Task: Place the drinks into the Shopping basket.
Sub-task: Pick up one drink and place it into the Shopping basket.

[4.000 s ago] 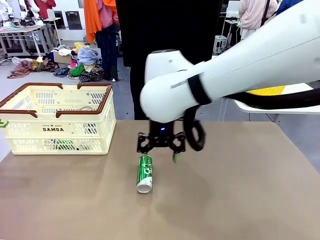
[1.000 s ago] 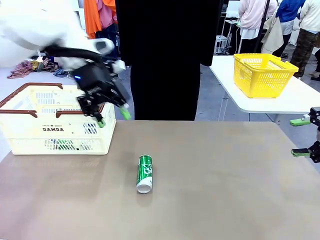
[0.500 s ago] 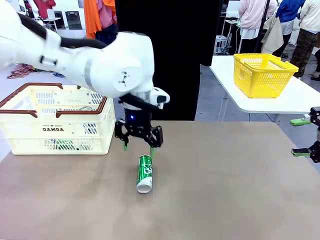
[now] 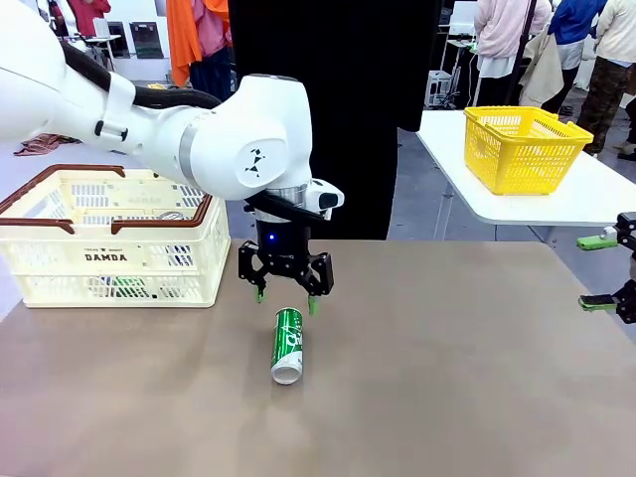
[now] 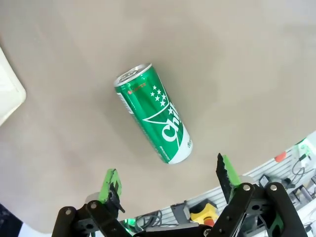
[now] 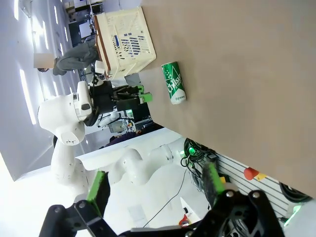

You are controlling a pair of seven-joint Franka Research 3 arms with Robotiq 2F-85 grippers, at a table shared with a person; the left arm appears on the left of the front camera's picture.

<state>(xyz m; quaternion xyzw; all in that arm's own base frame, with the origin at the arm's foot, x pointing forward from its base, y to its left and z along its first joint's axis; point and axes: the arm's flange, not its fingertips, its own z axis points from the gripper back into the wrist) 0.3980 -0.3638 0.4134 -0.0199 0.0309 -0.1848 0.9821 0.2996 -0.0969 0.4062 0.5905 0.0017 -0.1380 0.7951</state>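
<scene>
My left gripper (image 4: 285, 296) has come across from above the cream-white slotted plastic basket with the brown rim (image 4: 111, 238) and has dropped lower in the last half second. Now it hangs just behind the slim green metal can with white lettering (image 4: 287, 343), with its green pads apart and nothing between them. The can lies on its side on the brown tabletop (image 4: 447, 378), white bottom end toward me, near the basket but outside it. From the left wrist camera the can (image 5: 153, 119) lies diagonally ahead of the open fingers (image 5: 110, 181), not yet between them. I judge that I am lining up for the grasp of this 1 can. My right gripper (image 4: 608, 272) waits at the right edge of the tabletop, its pads apart and empty.
</scene>
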